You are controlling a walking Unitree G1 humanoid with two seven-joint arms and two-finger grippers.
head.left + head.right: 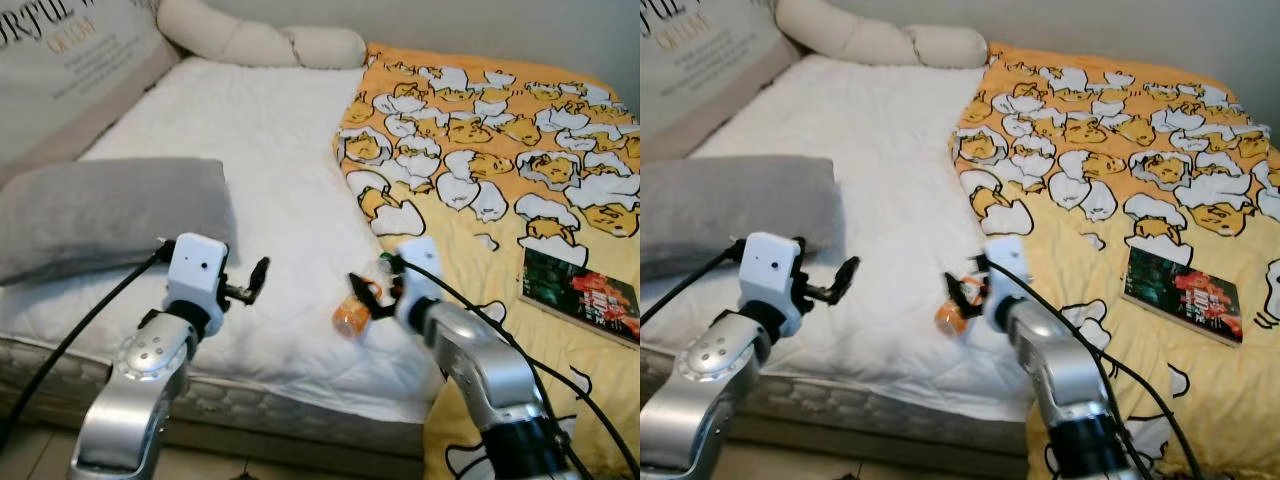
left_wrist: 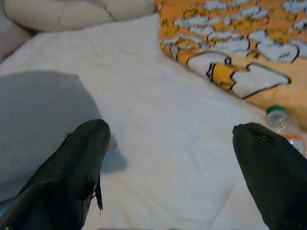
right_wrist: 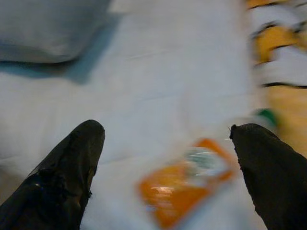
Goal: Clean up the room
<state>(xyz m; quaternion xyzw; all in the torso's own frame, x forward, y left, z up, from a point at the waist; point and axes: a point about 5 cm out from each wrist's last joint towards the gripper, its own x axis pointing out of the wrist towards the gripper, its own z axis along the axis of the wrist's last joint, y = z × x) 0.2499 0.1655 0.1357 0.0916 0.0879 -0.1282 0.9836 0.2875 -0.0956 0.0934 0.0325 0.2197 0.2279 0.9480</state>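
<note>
Both of my silver arms fill the bottom of the frame, reaching out over the bed (image 1: 280,150). My right gripper (image 1: 372,296) is in the lower middle, just above a small bottle (image 1: 352,316) with an orange label. Its two black fingers (image 3: 72,172) are spread wide apart, one on each side of the bottle, and they hold nothing. The bottle lies on its side on the white sheet, right next to the edge of the yellow blanket (image 1: 500,150). It has a green cap (image 2: 275,110).

My left gripper (image 1: 252,281) is in the lower left of the frame, well apart from the bottle. Its fingers (image 2: 72,167) are spread open too, with nothing between them. It hangs over the white sheet, just beside a gray pillow (image 1: 110,215).

On the yellow blanket, at the right edge of the frame, lies a dark book (image 1: 580,296). A long cream pillow (image 1: 260,42) sits at the top of the bed.
</note>
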